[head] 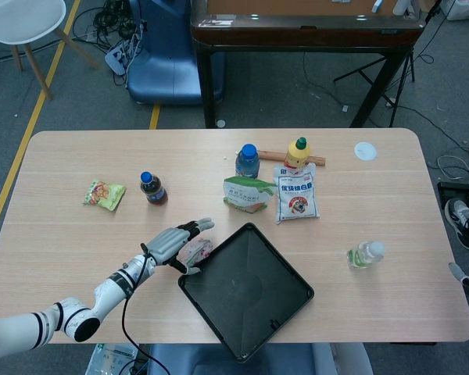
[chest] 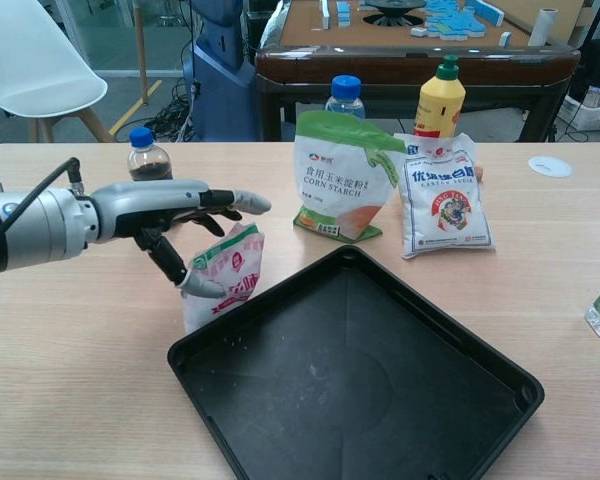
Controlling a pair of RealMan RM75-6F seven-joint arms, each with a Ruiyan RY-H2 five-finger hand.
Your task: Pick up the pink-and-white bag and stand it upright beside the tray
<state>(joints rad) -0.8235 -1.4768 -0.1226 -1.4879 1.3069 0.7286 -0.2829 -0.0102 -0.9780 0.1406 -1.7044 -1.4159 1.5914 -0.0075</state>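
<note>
The pink-and-white bag stands upright on the table, right against the left corner of the black tray. My left hand hovers at the bag's left, fingers stretched out just above its top edge and apart from it. Only the thumb tip touches the bag's front. In the head view the bag shows just past my left hand, beside the tray. The right hand's fingertips show at the head view's right edge.
A cola bottle stands behind my hand. Behind the tray are a corn starch bag, a white powder bag, a blue-capped bottle and a yellow bottle. A snack packet lies far left, a water bottle lies right.
</note>
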